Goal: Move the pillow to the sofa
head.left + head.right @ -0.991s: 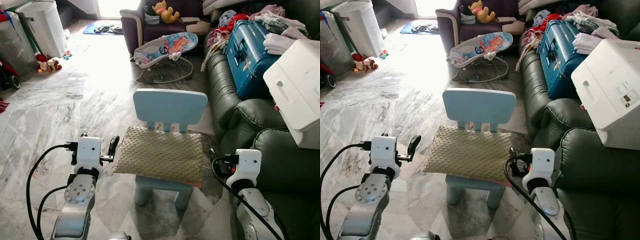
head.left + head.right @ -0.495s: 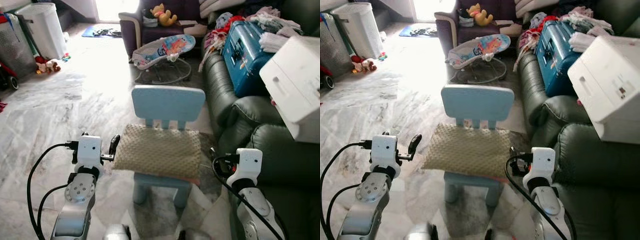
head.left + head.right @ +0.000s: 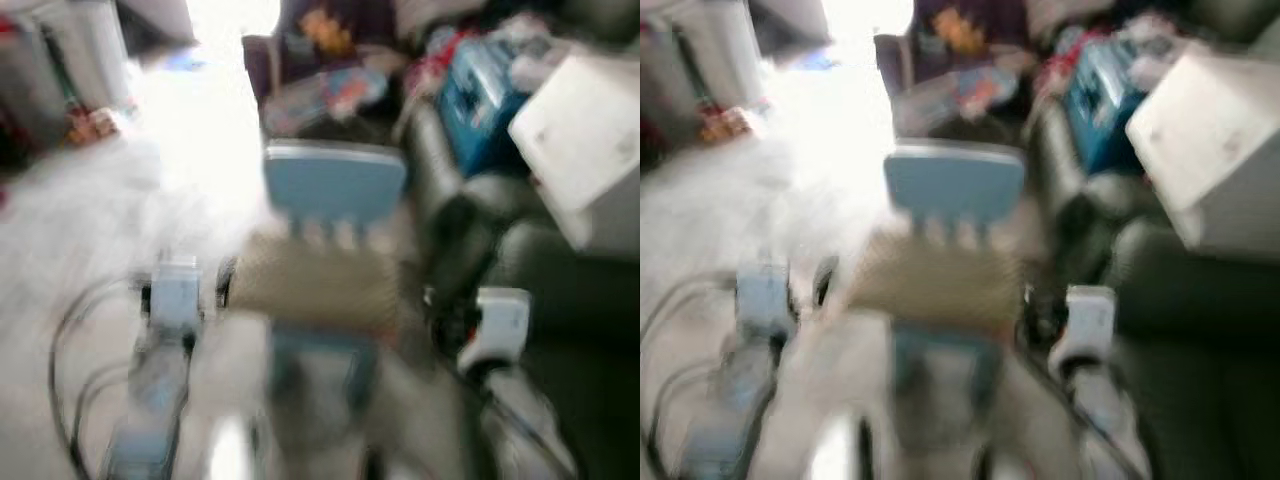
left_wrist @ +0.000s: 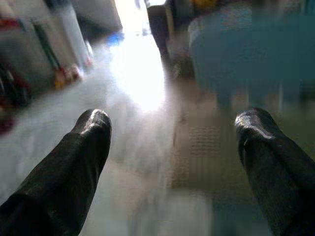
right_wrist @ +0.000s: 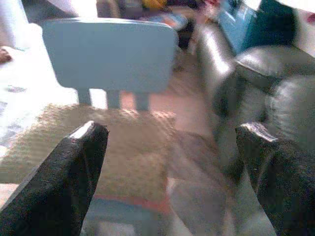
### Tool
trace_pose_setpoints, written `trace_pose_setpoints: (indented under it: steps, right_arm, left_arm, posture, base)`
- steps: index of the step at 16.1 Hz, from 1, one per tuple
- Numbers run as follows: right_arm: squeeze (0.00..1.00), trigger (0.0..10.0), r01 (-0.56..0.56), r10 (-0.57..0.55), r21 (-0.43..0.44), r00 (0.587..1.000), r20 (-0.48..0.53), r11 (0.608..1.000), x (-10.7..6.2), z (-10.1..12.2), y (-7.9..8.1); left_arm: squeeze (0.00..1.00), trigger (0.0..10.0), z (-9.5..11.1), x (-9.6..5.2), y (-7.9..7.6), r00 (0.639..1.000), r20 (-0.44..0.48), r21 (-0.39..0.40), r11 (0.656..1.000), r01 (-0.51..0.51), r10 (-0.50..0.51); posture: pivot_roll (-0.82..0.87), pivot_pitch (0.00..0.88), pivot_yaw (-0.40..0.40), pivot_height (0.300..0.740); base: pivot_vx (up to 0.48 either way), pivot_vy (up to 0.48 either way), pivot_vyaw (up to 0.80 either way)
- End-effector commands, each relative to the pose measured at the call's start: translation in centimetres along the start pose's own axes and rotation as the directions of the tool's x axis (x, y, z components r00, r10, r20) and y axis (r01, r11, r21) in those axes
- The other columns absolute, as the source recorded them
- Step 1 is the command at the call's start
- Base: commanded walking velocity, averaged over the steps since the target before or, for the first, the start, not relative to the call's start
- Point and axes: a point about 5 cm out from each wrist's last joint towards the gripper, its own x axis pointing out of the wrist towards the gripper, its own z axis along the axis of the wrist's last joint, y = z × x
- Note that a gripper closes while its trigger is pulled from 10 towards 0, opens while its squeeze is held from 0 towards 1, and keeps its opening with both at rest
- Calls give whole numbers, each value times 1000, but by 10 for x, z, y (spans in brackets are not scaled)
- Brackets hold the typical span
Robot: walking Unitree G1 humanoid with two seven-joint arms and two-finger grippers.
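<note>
The head views, sharp a second ago, are now smeared: the camera is moving, likely the robot repositioning. Dark sofa (image 3: 560,290) on the right. Blue chair (image 3: 335,185) remains centred ahead. Tan pillow (image 5: 98,142) remains on its seat, not yet gripped. Left gripper (image 4: 172,130) and right gripper (image 5: 170,140): fingers spread, flanking the pillow

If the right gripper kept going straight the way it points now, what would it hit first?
Most likely the pillow on the light blue chair: the open right gripper points across the pillow's near end. Blur leaves depth unclear.
</note>
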Motion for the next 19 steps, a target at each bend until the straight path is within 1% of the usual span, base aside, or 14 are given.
trace_pose_setpoints:
  steps: [1, 5, 7, 10, 17, 19]
  right_arm:
    - [0, 10000, -18, 18, 18, 1000, -7, 1000, 0, -1, 5]
    - [0, 10000, -23, 23, 16, 1000, -9, 1000, -1, -2, 5]
    - [0, 10000, -27, 27, 16, 1000, -7, 1000, 0, -1, 5]
    - [0, 10000, -34, 34, 19, 999, 5, 999, 4, 3, 7]
    - [0, 10000, -39, 39, 22, 999, 8, 999, 5, 4, 8]
    - [0, 10000, -41, 41, 24, 999, 10, 999, 5, 4, 8]
  left_arm:
    - [0, 10000, 10, 5, 4, 999, 33, 18, 1000, -7, 6]
    - [0, 10000, 10, 4, 4, 999, 36, 23, 1000, -22, 21]
    - [0, 10000, 11, 4, 5, 998, 47, 40, 998, -39, 37]
    - [0, 10000, 12, 5, 4, 999, 47, 18, 1000, -12, 11]
    - [0, 10000, 14, 4, 4, 998, 54, 19, 1000, -15, 14]
    - [0, 10000, 15, 4, 3, 998, 62, 17, 1000, -5, 4]
  posture:
    - [-27, 7, -18, 636]
    - [-24, 4, -22, 591]
    - [-23, 4, -23, 577]
    - [-24, 6, -23, 577]
    - [-25, 16, -21, 577]
    - [-25, 16, -21, 577]
  base:
    - [0, 0, 0]
    - [0, 0, 0]
    - [0, 0, 0]
    - [0, 0, 0]
    - [0, 0, 0]
    - [257, 0, 0]
